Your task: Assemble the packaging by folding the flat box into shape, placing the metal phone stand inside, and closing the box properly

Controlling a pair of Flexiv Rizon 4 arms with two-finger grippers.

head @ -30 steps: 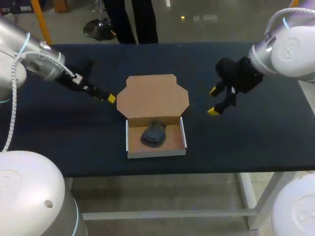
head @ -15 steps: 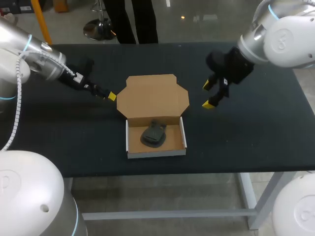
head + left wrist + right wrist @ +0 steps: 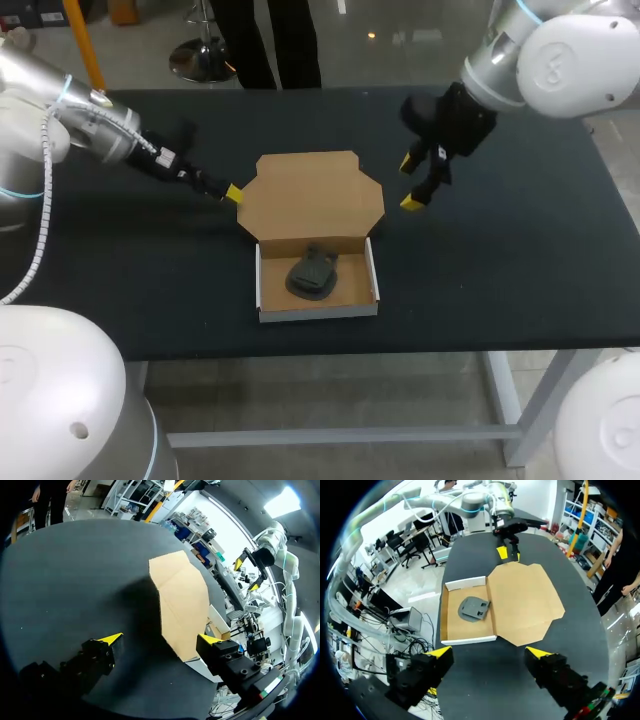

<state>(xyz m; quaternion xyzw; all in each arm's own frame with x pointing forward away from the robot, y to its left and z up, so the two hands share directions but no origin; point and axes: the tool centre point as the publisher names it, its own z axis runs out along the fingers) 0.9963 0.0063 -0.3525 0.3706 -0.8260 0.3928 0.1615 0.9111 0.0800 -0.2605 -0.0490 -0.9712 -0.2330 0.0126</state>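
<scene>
Phone stand [image 3: 311, 272] already boxed; my released right gripper [image 3: 408, 183] has neared the open lid [image 3: 312, 195], released left gripper [image 3: 230, 192] opposite, ready for closing.

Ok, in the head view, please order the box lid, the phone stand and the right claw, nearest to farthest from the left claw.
1. Box lid, its left edge right beside the left claw.
2. Phone stand, in the box tray.
3. Right claw, past the lid's right side.
</scene>
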